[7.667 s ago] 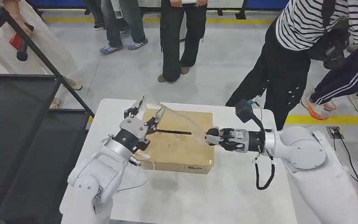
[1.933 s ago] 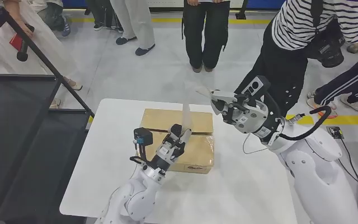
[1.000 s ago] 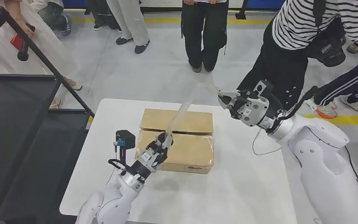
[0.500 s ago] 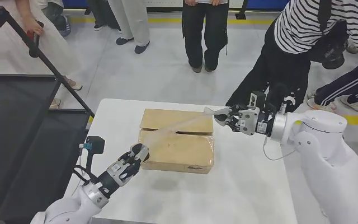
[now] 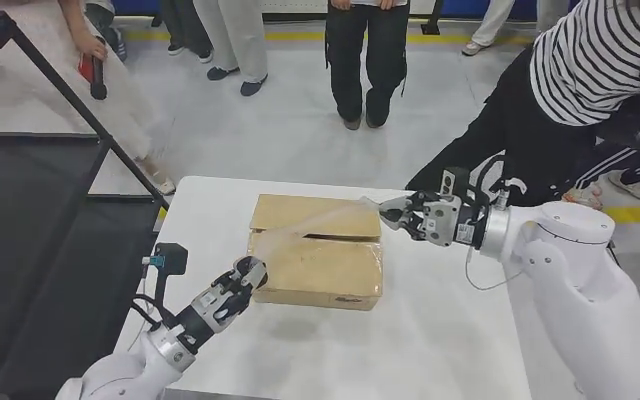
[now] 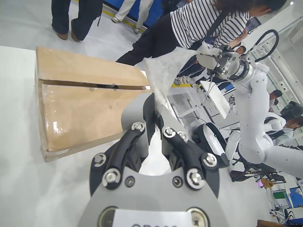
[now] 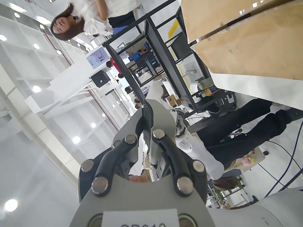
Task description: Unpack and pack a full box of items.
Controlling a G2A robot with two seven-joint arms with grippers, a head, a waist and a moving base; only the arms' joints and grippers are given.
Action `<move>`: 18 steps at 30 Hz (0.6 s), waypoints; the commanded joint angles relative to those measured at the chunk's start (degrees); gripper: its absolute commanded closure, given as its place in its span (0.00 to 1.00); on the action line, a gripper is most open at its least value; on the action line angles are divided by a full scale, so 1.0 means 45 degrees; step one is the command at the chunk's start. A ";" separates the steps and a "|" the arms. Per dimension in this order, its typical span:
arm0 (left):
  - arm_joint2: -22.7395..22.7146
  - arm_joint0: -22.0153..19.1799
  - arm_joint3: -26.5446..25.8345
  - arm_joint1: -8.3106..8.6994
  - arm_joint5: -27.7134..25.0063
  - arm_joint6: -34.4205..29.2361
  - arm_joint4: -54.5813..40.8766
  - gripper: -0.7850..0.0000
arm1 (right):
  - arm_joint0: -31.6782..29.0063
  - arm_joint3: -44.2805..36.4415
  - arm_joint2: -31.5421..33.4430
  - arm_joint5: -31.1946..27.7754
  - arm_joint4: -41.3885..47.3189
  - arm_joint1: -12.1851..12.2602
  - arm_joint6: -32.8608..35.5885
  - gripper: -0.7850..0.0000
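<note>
A brown cardboard box [image 5: 318, 252] lies on the white table [image 5: 420, 330], its top flaps down with a dark slit between them. A strip of clear tape [image 5: 330, 212] stretches over the box from one gripper to the other. My left gripper [image 5: 248, 272] is at the box's near left corner, shut on one end of the tape [image 6: 165, 72]. My right gripper [image 5: 390, 210] hangs beside the far right corner, shut on the other end. In the left wrist view the box [image 6: 82, 95] lies beyond my left gripper [image 6: 155, 116]. The right wrist view has my right gripper [image 7: 147, 112] with pads pressed together and the box [image 7: 248, 36] beyond it.
A black metal frame [image 5: 100, 130] stands off the table's left side. A person in a striped shirt [image 5: 570, 70] stands close behind my right arm. Other people stand on the floor beyond the table's far edge. Bare table lies in front of and right of the box.
Over the last second my left gripper drew back to the box's near left corner with the tape, and my right gripper rose beside the far right corner. Since half a second ago, almost nothing moved.
</note>
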 commanded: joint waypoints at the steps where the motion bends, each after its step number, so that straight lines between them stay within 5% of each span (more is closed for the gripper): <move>1: 0.0034 0.0064 0.0082 -0.0012 0.0363 0.0193 -0.0266 1.00 | 0.0041 0.0009 -0.0053 0.0011 -0.0371 0.0075 0.0412 1.00; 18: -0.0731 -0.0738 0.0132 0.0126 0.5607 -0.1942 -0.5705 1.00 | 0.1102 0.0314 -0.1694 -0.1734 -0.5991 0.0948 0.5438 1.00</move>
